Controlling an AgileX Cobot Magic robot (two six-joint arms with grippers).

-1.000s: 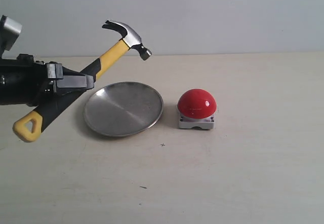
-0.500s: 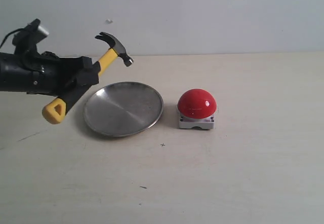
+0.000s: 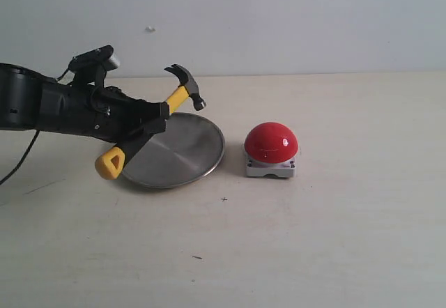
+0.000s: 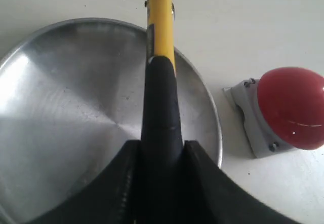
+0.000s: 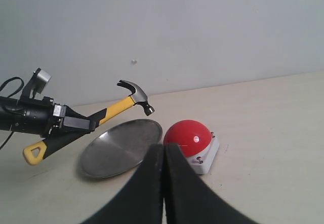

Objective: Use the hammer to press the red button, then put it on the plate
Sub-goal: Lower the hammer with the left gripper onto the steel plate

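Left gripper (image 3: 155, 115), clamping 1 hammer (image 3: 178, 97), has shifted over 1 plate (image 3: 188, 156) rim; 1 red button (image 3: 271, 142) sits clear beside it; right gripper (image 5: 163, 155) closed, empty.

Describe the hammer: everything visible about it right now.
The hammer is a small claw hammer: dark metal head, yellow neck, black rubbery handle ending in a yellow loop. The left gripper is shut on the handle, holding it tilted in the air, head high toward the red button, loop low. It hangs over the plate and seems to touch only the gripper.
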